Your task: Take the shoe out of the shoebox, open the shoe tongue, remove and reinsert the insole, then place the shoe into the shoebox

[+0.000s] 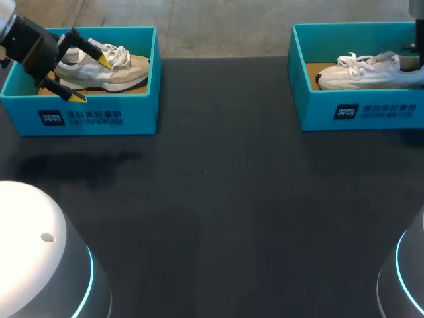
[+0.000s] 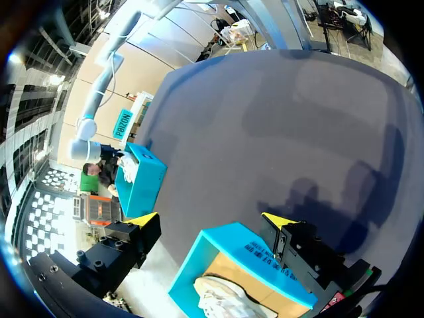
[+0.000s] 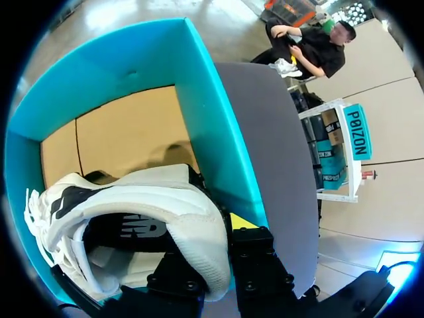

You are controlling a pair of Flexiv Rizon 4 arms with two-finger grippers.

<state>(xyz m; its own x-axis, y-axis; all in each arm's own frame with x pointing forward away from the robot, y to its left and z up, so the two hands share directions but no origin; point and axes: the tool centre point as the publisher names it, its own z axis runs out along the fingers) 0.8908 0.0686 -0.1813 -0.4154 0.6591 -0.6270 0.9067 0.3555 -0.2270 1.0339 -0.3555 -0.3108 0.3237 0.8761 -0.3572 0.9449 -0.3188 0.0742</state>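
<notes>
Left fingers (image 1: 105, 59): spread wide and holding nothing. They hang over the left shoebox (image 1: 99, 116), one tip above the laces and the other near the box's front wall.
Left shoe (image 1: 112, 76): lying inside its box, under and between the open tips. In the left wrist view the shoe (image 2: 222, 298) sits below the gap between the fingers (image 2: 278, 222).
Right fingers (image 3: 242, 222): apparently closed on the heel collar of the right shoe (image 3: 152, 199), one finger inside the opening and one outside. Only one yellow tip shows.
Right shoe, head view (image 1: 364, 73): in the right shoebox (image 1: 371, 112), heel toward the arm at the view's edge.
Step in hand: probably the set-down, with neither shoe clear of its box.
Risk, right side: the grip is on soft heel padding alone. The collar could fold or slip out while the shoe's weight hangs from it.
Risk, box walls: the outer right finger is just beside the box wall (image 3: 205, 112). A slanted set-down could catch the wall and drag the light box across the bench (image 1: 232, 212).
Risk, left side: closing from here may pinch laces or the front wall instead of the shoe's body, so the shoe would tip or shift.
</notes>
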